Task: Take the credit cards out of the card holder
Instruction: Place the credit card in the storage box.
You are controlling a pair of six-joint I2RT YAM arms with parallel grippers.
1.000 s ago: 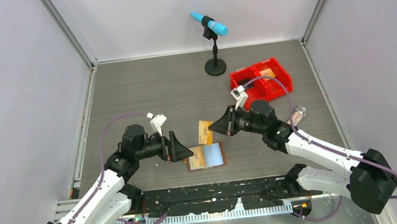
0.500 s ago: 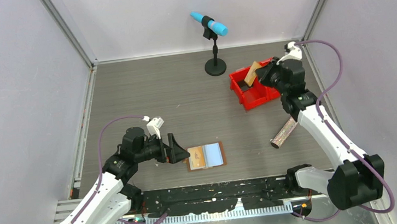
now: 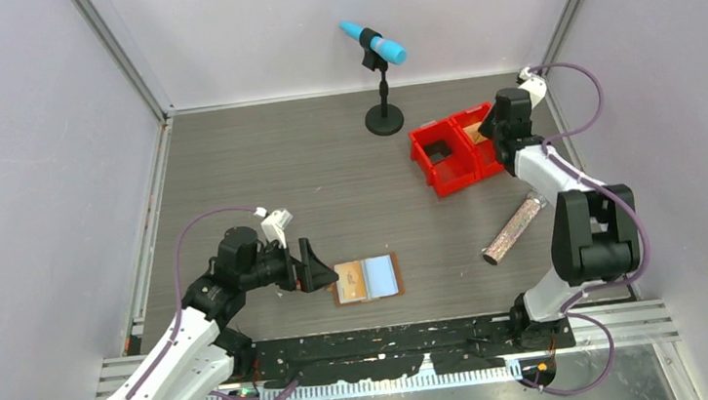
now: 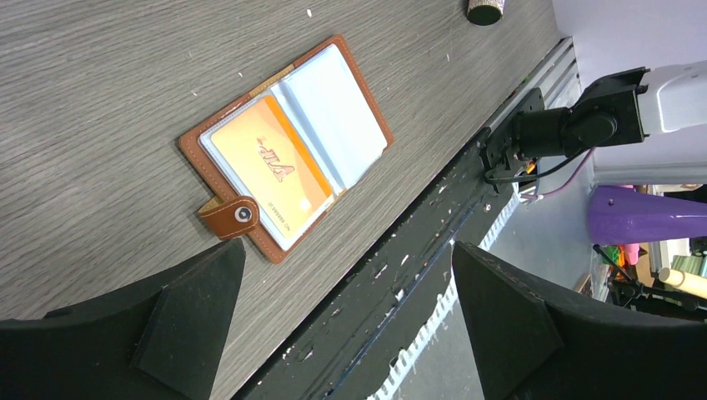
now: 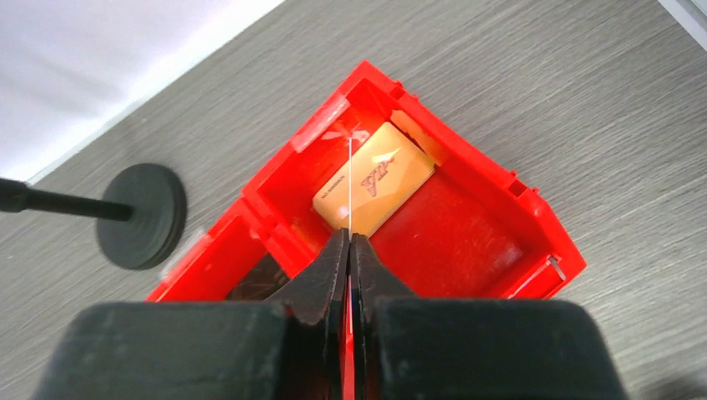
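Release comes next, we judge: our right hand point(image 5: 350, 237) pinches a thin card point(image 5: 350, 179) edge-on over the red bin point(image 5: 454, 229), above a second card point(image 5: 379, 175) lying inside. We should part the fingers low, clear of the walls. Our left hand point(image 4: 346, 254) gapes wide beside the card holder point(image 4: 313, 137), which lies open on the tabletop point(image 4: 100, 75) with an orange card point(image 4: 267, 167) inside. A glittery tube point(image 3: 515, 229) lies across the way back.

Leather card holder point(image 4: 329, 121), glossy plastic bin point(image 5: 479, 225)

White arm links point(image 3: 165, 360), black joints point(image 3: 238, 252), looping purple cables point(image 3: 209, 214); left end effector point(image 4: 348, 250) black, wedge-shaped fingers point(image 4: 188, 325).
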